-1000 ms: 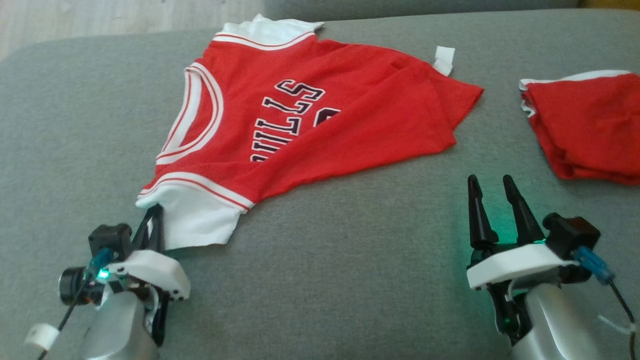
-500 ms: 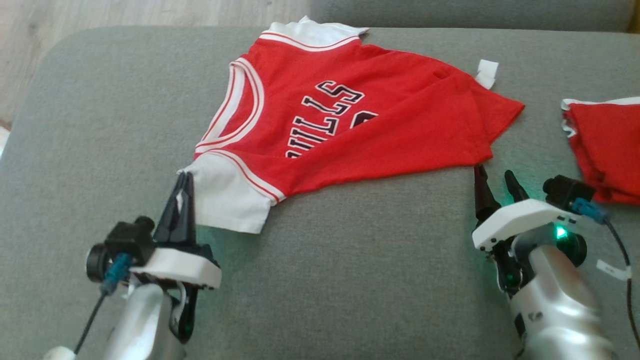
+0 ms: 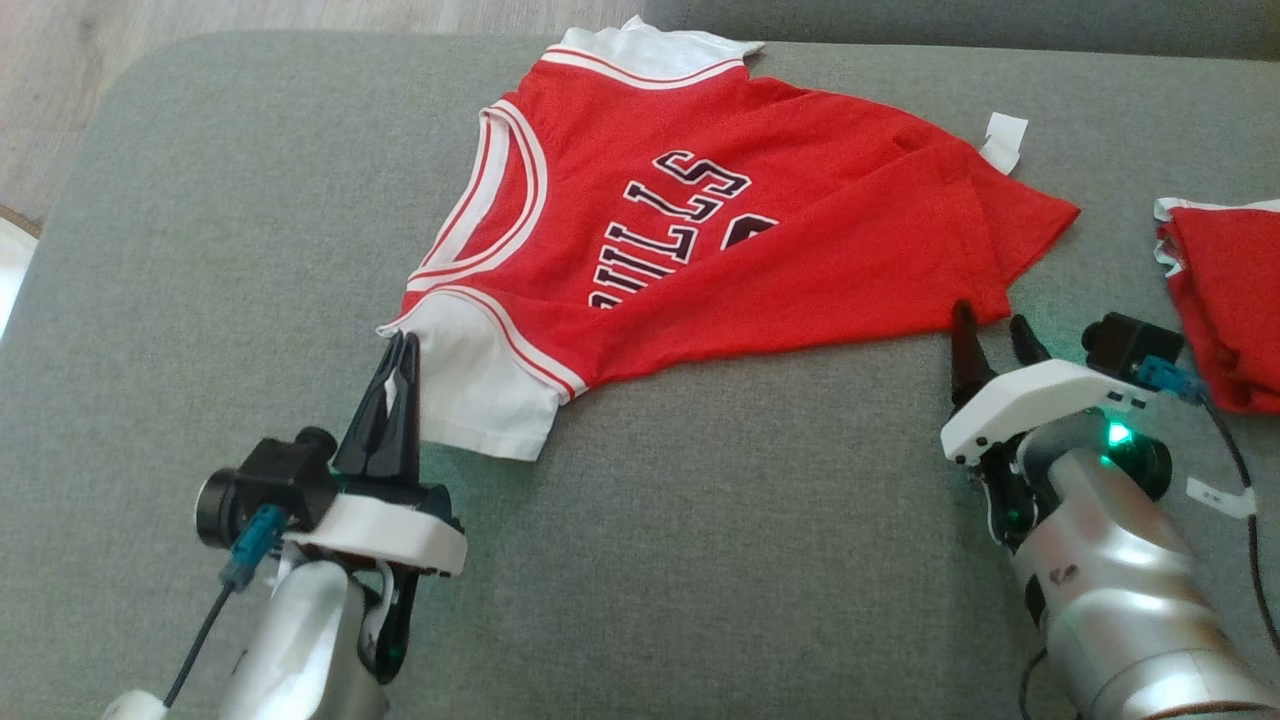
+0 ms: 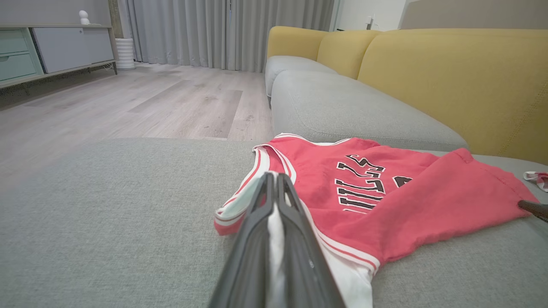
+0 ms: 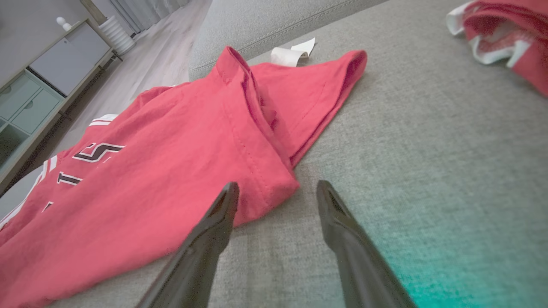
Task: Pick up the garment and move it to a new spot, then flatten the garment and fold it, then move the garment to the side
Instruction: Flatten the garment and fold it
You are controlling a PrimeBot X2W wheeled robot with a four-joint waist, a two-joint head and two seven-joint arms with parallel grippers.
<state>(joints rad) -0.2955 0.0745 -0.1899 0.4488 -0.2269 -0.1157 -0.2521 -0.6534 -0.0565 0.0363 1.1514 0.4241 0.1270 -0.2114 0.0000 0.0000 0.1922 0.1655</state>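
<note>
Left fingers (image 3: 385,420) clamped on jersey (image 3: 800,250) sleeve, right fingers (image 3: 965,350) spread, angled down at hem

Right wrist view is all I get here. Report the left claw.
Observer: The left claw is shut on the jersey's near white sleeve.
Operator: Now locate the neckline.
Observer: The neckline points toward the robot's left, resting on the grey cushion.
Operator: Say what else the left wrist camera shows.
Observer: A yellow backrest rises beside the grey seats.
</note>
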